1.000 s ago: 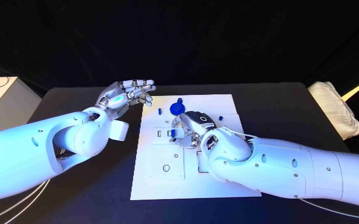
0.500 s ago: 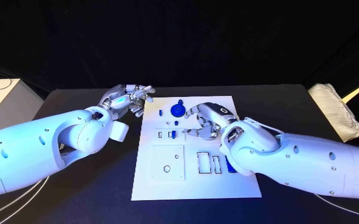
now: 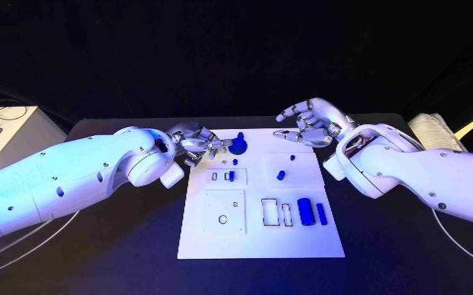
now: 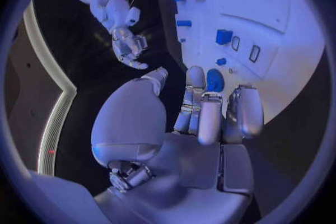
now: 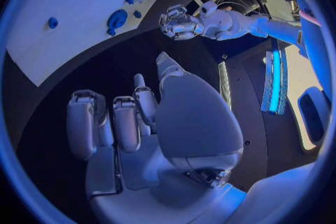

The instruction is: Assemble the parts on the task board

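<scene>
- Two hands frame the far end of the task board [image 3: 258, 240], which lies on the black table [image 3: 118, 254]; you read the step in hand as choosing and approaching the next part.
- Your left hand [image 3: 200, 143] sits at the board's far left edge, fingers curled loosely inward and apparently holding nothing; the round blue part [image 3: 238, 146] lies just beyond its fingertips, close but, as far as the left wrist view shows, apart.
- Your right hand [image 3: 312, 123] is raised over the table past the board's far right corner, fingers spread and empty, well apart from every part.
- Several blue parts already occupy the board nearer the robot than both hands: a small block [image 3: 281, 175] and two upright bars [image 3: 305, 208].
- Next move, as a judgement: bring your left fingers onto the round blue part, grip it squarely, then carry it to its recess; a slanted grip risks knocking it off.
</scene>
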`<act>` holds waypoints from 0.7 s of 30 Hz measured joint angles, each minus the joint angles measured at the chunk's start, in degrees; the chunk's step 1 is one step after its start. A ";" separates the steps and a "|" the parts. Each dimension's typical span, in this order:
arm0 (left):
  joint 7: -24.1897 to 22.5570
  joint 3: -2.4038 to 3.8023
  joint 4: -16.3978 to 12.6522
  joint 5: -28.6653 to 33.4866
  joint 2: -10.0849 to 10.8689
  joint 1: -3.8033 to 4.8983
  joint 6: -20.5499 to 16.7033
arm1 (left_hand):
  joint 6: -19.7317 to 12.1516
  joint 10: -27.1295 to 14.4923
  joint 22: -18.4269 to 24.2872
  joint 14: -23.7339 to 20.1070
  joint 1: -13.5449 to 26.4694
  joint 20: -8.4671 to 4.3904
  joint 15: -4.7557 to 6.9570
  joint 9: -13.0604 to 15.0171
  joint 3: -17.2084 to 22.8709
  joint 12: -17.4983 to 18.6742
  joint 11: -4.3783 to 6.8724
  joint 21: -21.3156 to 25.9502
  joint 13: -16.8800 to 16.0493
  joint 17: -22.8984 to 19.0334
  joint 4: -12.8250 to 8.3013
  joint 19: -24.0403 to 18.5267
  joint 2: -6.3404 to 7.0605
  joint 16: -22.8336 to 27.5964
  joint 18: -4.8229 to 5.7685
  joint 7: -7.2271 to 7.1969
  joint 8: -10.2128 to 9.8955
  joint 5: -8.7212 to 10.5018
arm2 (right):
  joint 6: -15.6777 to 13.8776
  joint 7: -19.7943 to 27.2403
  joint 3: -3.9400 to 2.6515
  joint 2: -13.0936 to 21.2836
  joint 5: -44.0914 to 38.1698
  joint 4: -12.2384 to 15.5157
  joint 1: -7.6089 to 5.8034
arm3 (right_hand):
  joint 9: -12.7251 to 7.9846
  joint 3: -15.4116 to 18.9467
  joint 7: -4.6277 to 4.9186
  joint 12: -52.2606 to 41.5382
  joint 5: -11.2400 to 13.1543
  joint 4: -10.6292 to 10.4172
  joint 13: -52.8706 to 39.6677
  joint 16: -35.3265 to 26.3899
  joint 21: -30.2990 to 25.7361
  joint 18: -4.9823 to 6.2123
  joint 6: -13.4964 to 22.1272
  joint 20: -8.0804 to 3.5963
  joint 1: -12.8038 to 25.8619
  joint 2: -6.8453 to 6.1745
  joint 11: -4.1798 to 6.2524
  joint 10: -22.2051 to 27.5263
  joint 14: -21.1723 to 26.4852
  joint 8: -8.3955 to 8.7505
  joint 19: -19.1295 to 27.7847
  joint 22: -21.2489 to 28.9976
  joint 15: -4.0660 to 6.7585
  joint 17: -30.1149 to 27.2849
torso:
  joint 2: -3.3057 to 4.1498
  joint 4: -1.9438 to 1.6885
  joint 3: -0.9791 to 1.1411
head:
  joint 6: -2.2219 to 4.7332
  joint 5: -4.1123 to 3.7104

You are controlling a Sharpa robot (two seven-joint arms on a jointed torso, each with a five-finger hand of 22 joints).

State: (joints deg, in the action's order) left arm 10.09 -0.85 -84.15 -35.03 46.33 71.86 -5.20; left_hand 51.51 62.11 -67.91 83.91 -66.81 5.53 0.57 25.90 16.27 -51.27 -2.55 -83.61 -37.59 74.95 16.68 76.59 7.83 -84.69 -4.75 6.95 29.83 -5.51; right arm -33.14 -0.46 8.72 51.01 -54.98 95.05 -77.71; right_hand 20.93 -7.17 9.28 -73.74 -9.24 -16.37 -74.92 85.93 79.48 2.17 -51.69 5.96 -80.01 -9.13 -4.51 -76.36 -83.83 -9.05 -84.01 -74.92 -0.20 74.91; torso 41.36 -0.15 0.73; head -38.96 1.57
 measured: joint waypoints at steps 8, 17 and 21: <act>10.97 -1.24 3.92 -11.83 -5.22 3.67 7.53 | -1.14 -1.30 0.86 0.15 -0.34 -0.32 0.15 3.34 -0.32 -0.44 0.09 0.00 -0.20 0.00 0.01 -0.33 -1.42 0.70 -0.01 -0.31 2.15 -0.35 | -0.91 3.45 0.01 0.75 7.78 -2.37 -0.57 | -0.31 -0.61 0.11 7.84 -1.10 -0.16 4.75 -5.53 -11.13 2.24 1.34 0.09 -0.23 0.23 -0.03 5.70 0.00 -0.70 4.05 0.12 0.00 -0.02 | -0.47 -0.14 0.10 | -0.69 0.40; 18.82 -2.83 7.61 -18.03 -9.69 5.73 13.95 | -1.74 -1.81 1.10 0.15 2.72 -0.41 0.15 6.13 -2.38 -1.05 0.19 0.01 -0.51 -0.01 0.18 -0.86 -1.06 1.07 -0.02 -0.51 3.90 -0.35 | -2.54 5.55 0.02 0.88 12.23 -3.49 -0.86 | -0.50 -1.86 0.64 30.01 -2.32 -0.30 25.67 -34.48 -48.23 8.00 3.84 0.42 -0.73 -0.28 -1.66 18.98 10.11 -3.29 16.25 25.32 -0.35 -24.79 | -0.46 -0.18 0.15 | -0.96 0.44; 20.70 -3.57 9.27 -19.24 -11.71 6.29 15.85 | -1.95 -1.81 1.33 0.14 3.15 -0.41 0.14 7.10 -3.16 -1.05 0.19 0.23 -0.51 -0.01 0.16 -0.86 -0.62 1.13 -0.02 -0.72 4.41 -0.34 | -3.40 6.62 0.02 0.78 14.26 -4.11 -0.95 | -0.14 -3.58 1.66 37.97 -3.21 -0.13 34.34 -48.61 -58.36 8.01 5.16 1.67 -1.30 -0.84 -2.38 22.56 15.04 -5.05 18.67 33.71 -1.66 -31.85 | -0.43 -0.23 0.11 | -1.12 0.32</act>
State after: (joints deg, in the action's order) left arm 30.79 -4.43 -74.89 -54.27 34.62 78.15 10.66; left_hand 49.56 60.29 -66.59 84.06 -63.66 5.12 0.71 33.00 13.11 -52.32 -2.36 -83.38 -38.10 74.94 16.84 75.73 7.21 -83.56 -4.77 6.23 34.24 -5.85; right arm -36.53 6.16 8.75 51.80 -40.72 90.94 -78.66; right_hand 20.79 -10.76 10.94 -35.76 -12.46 -16.50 -40.58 37.32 21.12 10.19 -46.53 7.64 -81.31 -9.97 -6.89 -53.80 -68.79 -14.10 -65.33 -41.22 -1.86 43.06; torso 40.93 -0.38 0.83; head -40.08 1.88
